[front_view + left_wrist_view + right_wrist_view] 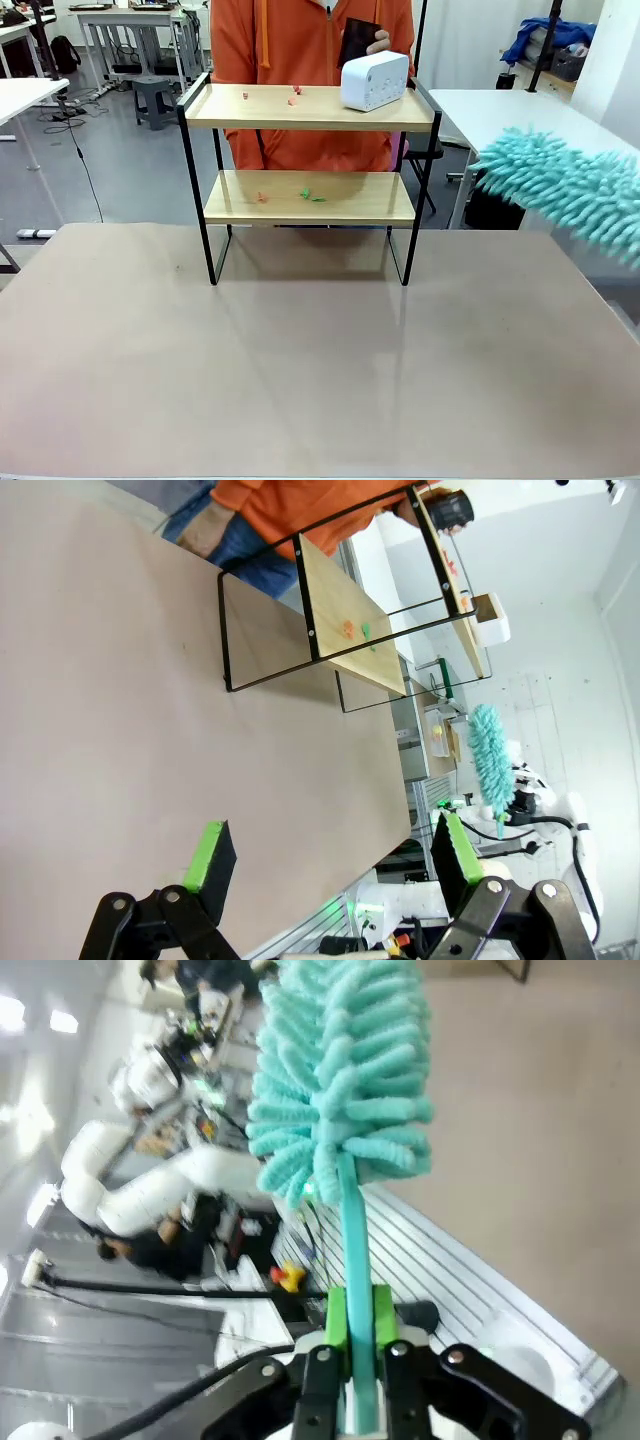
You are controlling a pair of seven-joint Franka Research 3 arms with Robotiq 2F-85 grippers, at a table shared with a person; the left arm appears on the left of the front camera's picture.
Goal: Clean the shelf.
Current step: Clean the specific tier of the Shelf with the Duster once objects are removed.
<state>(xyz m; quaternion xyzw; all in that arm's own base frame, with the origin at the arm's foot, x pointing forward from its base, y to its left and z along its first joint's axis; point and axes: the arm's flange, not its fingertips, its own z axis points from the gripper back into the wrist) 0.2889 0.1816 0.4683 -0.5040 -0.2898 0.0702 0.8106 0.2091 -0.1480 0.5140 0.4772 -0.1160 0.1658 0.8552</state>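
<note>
1 teal duster (340,1080) in R pincer (358,1312)

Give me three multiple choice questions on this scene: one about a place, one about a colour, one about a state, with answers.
1. Where does the white box stand?
A. on the shelf's top board, near its right end.
B. on the lower board.
C. on the table.
2. What colour is the duster?
A. pink.
B. teal.
C. yellow.
3. How do the left gripper's jaws stand?
A. shut on a cloth.
B. shut on a scrap.
C. open, with nothing between them.
Answers: 1 A, it sits on the top board in the front view. 2 B, its fluffy head is teal. 3 C, the green pads stand wide apart.
</note>
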